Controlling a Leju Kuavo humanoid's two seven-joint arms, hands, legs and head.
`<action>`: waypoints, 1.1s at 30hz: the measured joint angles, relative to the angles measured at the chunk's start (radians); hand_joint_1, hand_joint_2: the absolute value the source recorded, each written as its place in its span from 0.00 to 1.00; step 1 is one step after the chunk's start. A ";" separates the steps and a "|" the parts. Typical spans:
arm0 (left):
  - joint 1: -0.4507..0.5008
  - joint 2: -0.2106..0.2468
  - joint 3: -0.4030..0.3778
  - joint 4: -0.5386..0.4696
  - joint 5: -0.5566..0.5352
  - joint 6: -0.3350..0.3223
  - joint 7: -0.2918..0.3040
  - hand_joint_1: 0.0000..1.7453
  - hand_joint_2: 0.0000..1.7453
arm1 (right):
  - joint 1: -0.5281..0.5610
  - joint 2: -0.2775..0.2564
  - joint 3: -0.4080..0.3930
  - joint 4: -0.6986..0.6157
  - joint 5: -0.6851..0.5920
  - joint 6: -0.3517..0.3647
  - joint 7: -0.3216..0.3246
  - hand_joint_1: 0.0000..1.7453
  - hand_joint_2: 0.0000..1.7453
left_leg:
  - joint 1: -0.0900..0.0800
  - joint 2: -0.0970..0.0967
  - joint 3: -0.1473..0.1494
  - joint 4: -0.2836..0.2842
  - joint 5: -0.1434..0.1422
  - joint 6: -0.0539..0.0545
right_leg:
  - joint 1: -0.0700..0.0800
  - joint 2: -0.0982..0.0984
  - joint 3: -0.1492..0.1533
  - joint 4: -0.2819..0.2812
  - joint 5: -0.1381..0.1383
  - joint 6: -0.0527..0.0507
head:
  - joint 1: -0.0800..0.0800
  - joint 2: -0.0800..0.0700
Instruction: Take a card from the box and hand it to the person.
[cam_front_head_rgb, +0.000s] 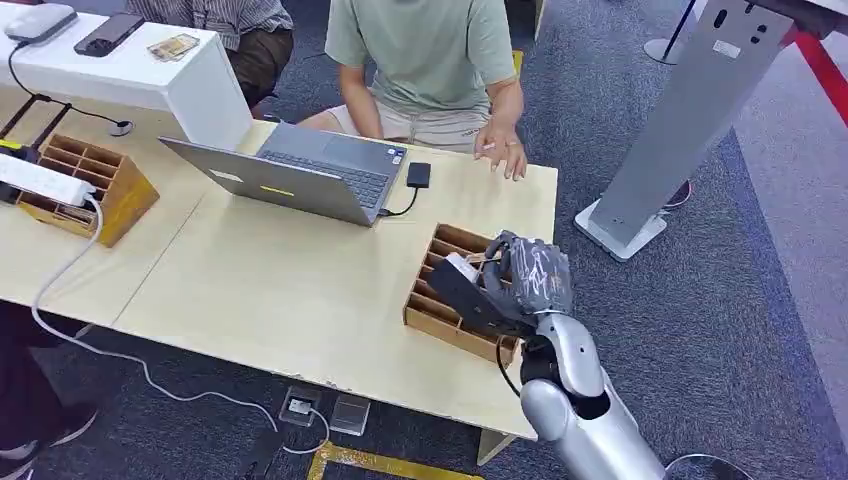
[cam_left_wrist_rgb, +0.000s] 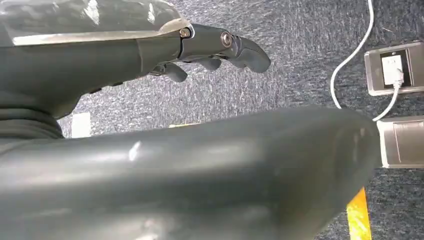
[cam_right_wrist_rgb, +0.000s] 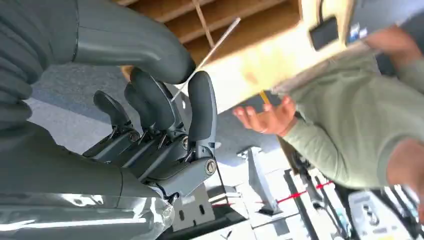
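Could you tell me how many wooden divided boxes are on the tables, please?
2: one box at the near right edge under the right hand, another box on the left table; others may lie off-frame.

Thin card (cam_right_wrist_rgb: 210, 55) edge-on, pinched in right hand (cam_front_head_rgb: 520, 275); over wooden compartmented box (cam_front_head_rgb: 440, 300) on table.

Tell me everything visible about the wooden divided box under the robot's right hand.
The wooden box is a light brown, open-topped tray split by thin slats into rows of compartments. It lies flat near the table's front right corner, apart from the laptop. The right hand is over its right part, hiding several compartments, with a thin card seen edge-on between thumb and fingers.
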 joint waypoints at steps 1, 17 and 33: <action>0.000 0.000 0.000 0.000 0.000 0.000 0.002 0.00 0.00 | 0.000 -0.007 -0.008 -0.021 -0.007 -0.003 0.000 0.88 1.00 | 0.000 0.000 0.000 0.000 0.000 0.000 | 0.000 0.000 0.000 0.000 0.000 0.000 | 0.000 0.000; -0.001 -0.001 0.000 0.000 -0.010 -0.003 -0.006 0.00 0.00 | -0.097 -0.052 -0.119 -0.077 -0.054 -0.095 -0.079 0.86 1.00 | 0.000 0.000 -0.001 0.000 0.000 0.000 | 0.000 0.000 0.000 0.000 0.000 0.000 | 0.000 0.000; -0.002 -0.002 0.000 0.000 -0.024 -0.009 -0.003 0.00 0.00 | -0.243 0.016 -0.146 0.179 -0.060 -0.151 -0.152 0.00 1.00 | 0.000 0.000 -0.001 0.000 0.000 0.000 | 0.000 0.000 0.000 0.000 0.000 0.000 | 0.000 0.000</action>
